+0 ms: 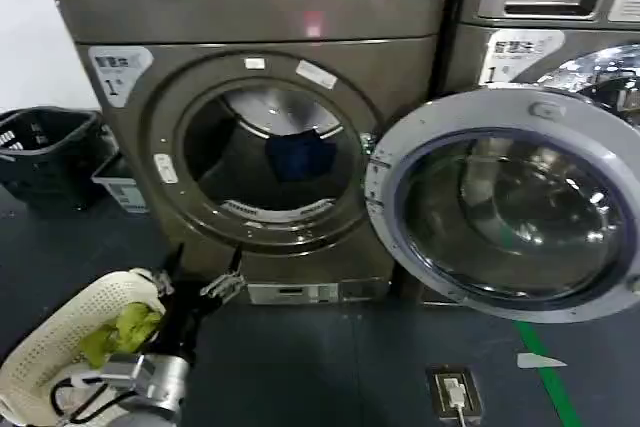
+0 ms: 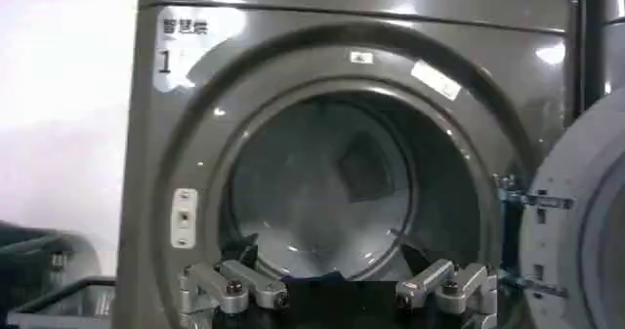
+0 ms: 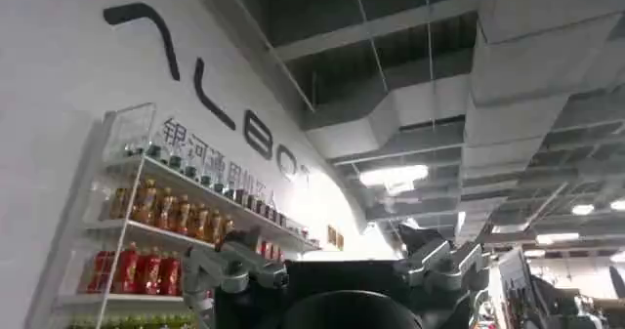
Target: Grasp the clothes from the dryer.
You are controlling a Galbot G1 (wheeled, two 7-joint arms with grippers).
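Head view: the left gripper [image 1: 195, 287] is hanging low in front of the dryer [image 1: 250, 7], below the porthole rim, fingers spread and holding nothing. The clothes [image 1: 300, 155] are lying up and beyond it, deep in the drum toward the back wall, well apart from the fingertips. The door [image 1: 510, 202] is standing swung open off to the gripper's right. A white basket [image 1: 60, 342] with a yellow-green garment [image 1: 120, 332] is sitting just behind and to its left on the floor.

Left wrist view: the gripper [image 2: 337, 287] is facing the open drum, both fingers wide; the dark patch low in the drum is likely the clothes [image 2: 366, 170].

Right wrist view: the right gripper [image 3: 337, 263] is pointing up at ceiling and shelves, open, idle.

Judgement: approach step; the next move calls for raising, reaching through the porthole, then closing on the fabric.
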